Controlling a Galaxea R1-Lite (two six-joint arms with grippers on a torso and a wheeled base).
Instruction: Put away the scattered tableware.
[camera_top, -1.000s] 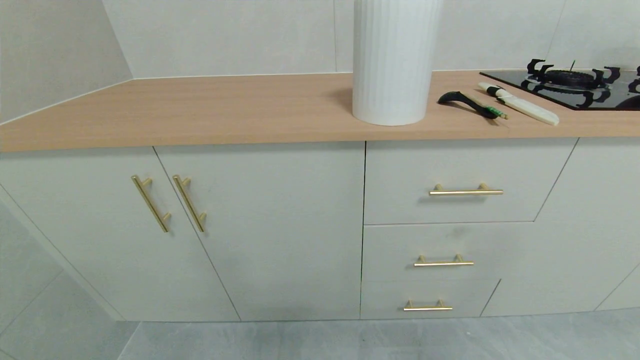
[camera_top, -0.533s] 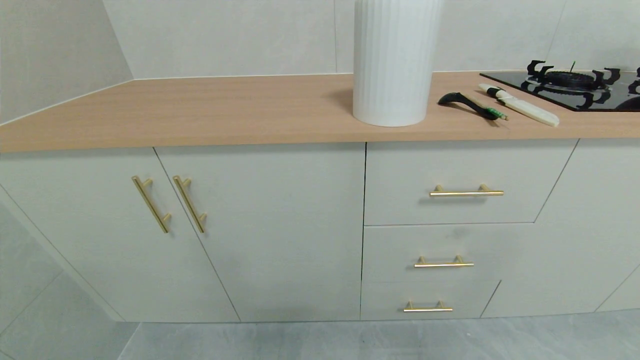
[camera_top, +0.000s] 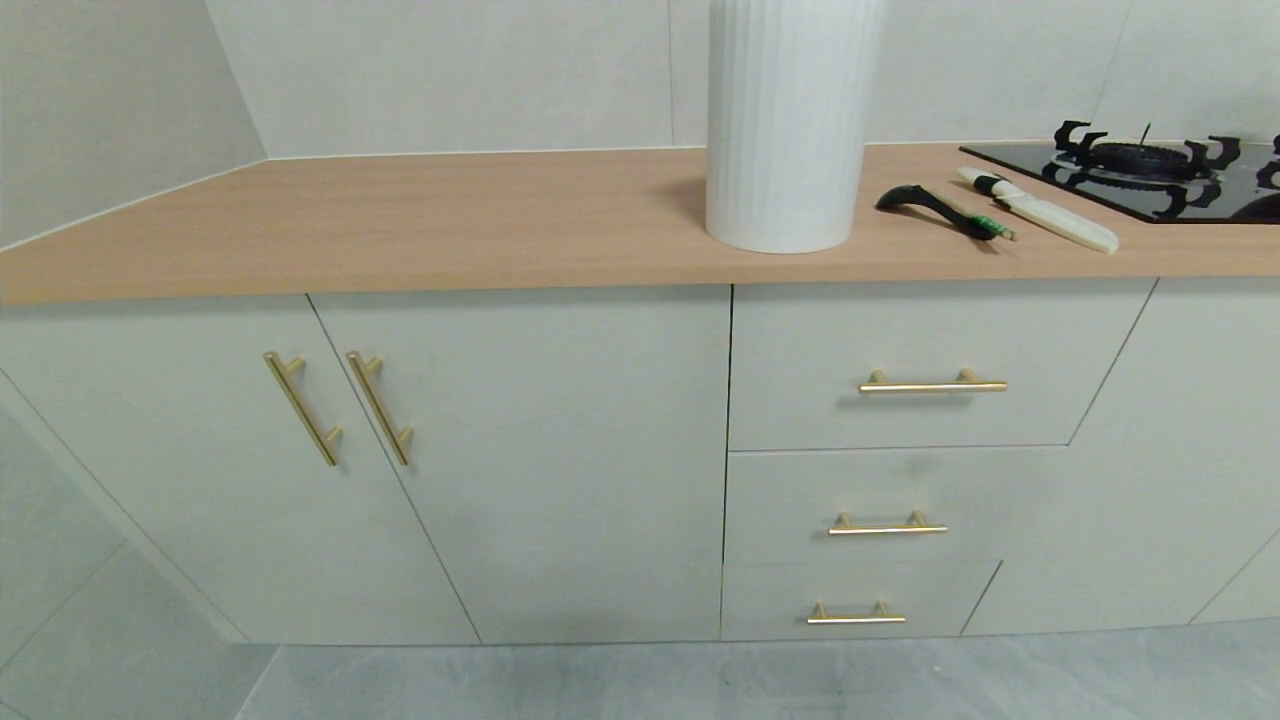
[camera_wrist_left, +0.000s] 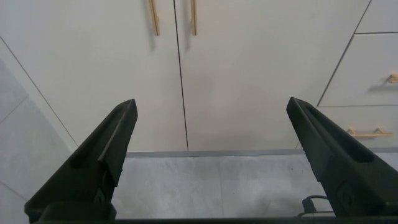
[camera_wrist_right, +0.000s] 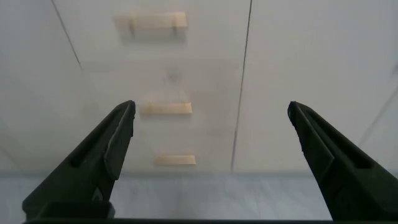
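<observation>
Task apparently unstarted: black-handled utensil (camera_top: 925, 205) and white knife (camera_top: 1045, 210) lie on the tabletop (camera_top: 450, 215) at upper right, drawers (camera_top: 930, 335) closed, left gripper (camera_wrist_left: 210, 104) and right gripper (camera_wrist_right: 211, 106) both spread wide, empty.

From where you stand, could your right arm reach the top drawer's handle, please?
Probably yes. The right gripper, jaws open, points at the drawers, and nothing stands between it and the top drawer's handle. The handle sits higher than the gripper's aim, so the arm would likely need to rise a little.
</observation>
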